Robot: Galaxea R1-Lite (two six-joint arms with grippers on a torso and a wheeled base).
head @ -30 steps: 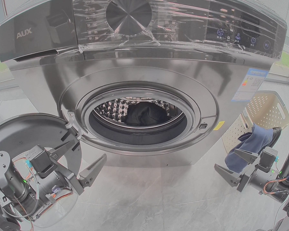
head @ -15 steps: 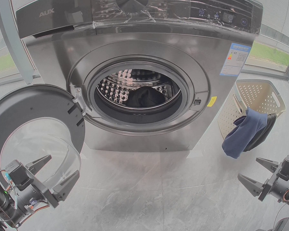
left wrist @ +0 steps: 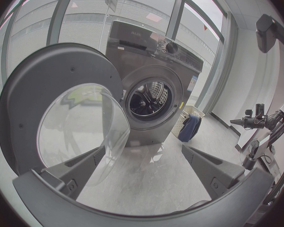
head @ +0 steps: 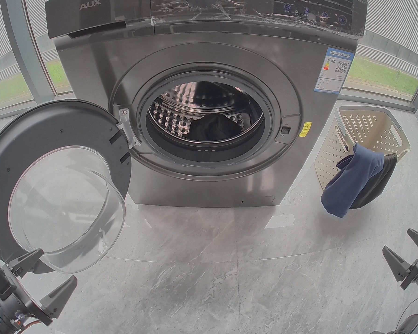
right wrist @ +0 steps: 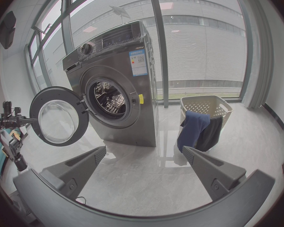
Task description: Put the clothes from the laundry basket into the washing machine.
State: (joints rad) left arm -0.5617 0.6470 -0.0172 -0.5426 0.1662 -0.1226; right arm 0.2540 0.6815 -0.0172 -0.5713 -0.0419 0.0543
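A grey front-loading washing machine (head: 204, 47) stands ahead with its round door (head: 55, 182) swung wide to the left. A dark garment (head: 214, 127) lies inside the drum. To the machine's right sits a beige laundry basket (head: 374, 126) with a blue garment (head: 350, 182) and a black garment (head: 378, 182) draped over its front rim. My left gripper (head: 41, 277) is low at the left, below the door, open and empty. My right gripper (head: 406, 251) is low at the right, short of the basket, open and empty. The basket (right wrist: 208, 106) and blue garment (right wrist: 191, 128) lie ahead of the right gripper (right wrist: 143, 152).
Bare grey tile floor (head: 227, 265) stretches between me and the machine. Tall windows with metal frames (head: 18, 42) stand behind the machine. The open door juts out over the floor on the left.
The whole head view has pulled back from the machine, which now looks smaller and farther. Both grippers sit lower at the frame's corners and stay open.
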